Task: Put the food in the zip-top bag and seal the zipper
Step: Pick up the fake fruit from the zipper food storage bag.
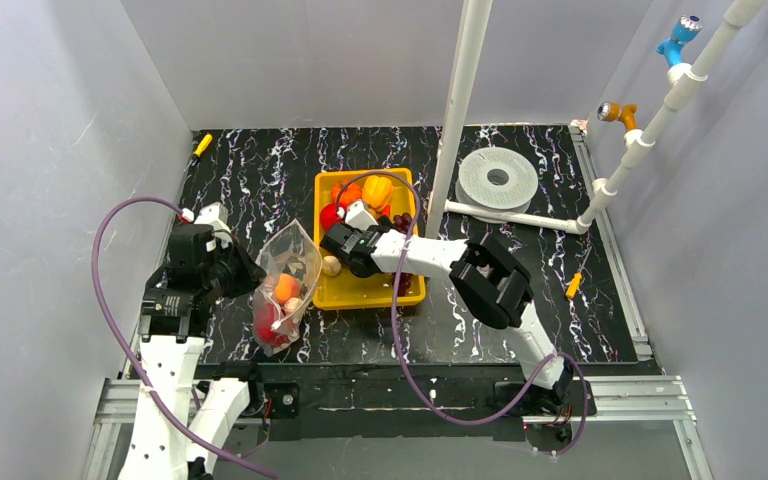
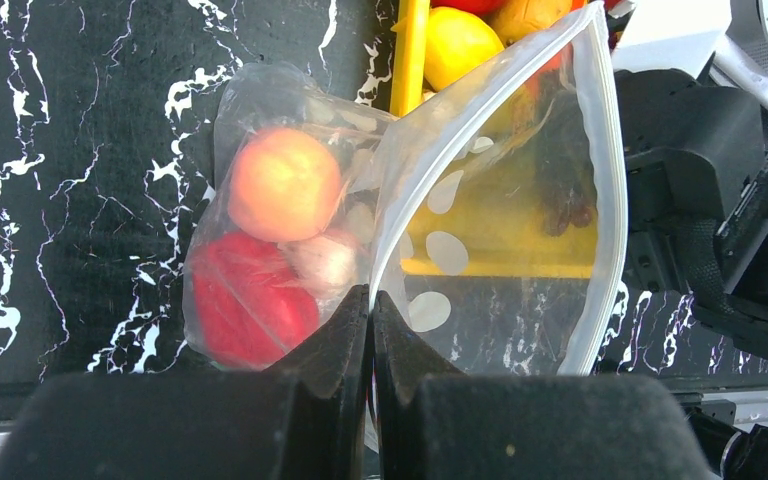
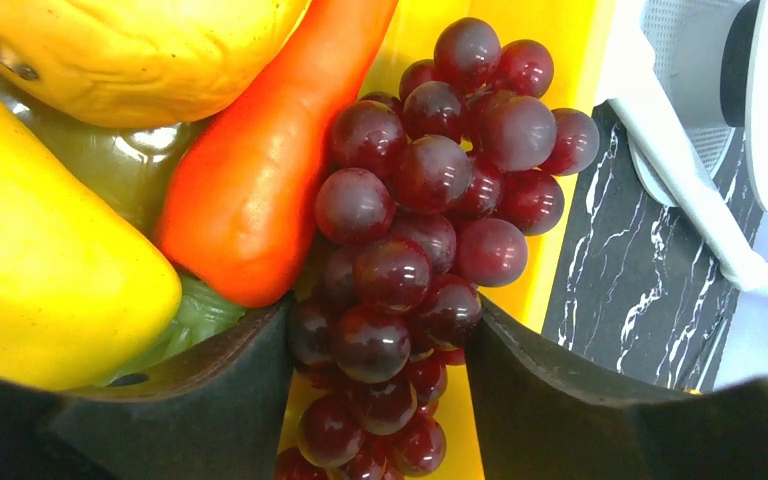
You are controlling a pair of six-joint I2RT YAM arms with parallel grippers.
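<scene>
Marbled tabletop [image 1: 260,170] | zip-top bag [image 2: 480,230] part-filled, unsealed, left gripper [image 2: 371,310] clamped on its edge | right gripper [image 3: 380,330] astride grapes [image 3: 430,170], hold unclear | food [image 1: 377,190] left in tray [image 1: 375,298]

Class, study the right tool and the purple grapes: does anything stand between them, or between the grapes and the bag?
Nothing visible separates the right tool from the grapes; its fingers flank the bunch. Between grapes and zip-top bag stands the yellow tray's wall.
</scene>
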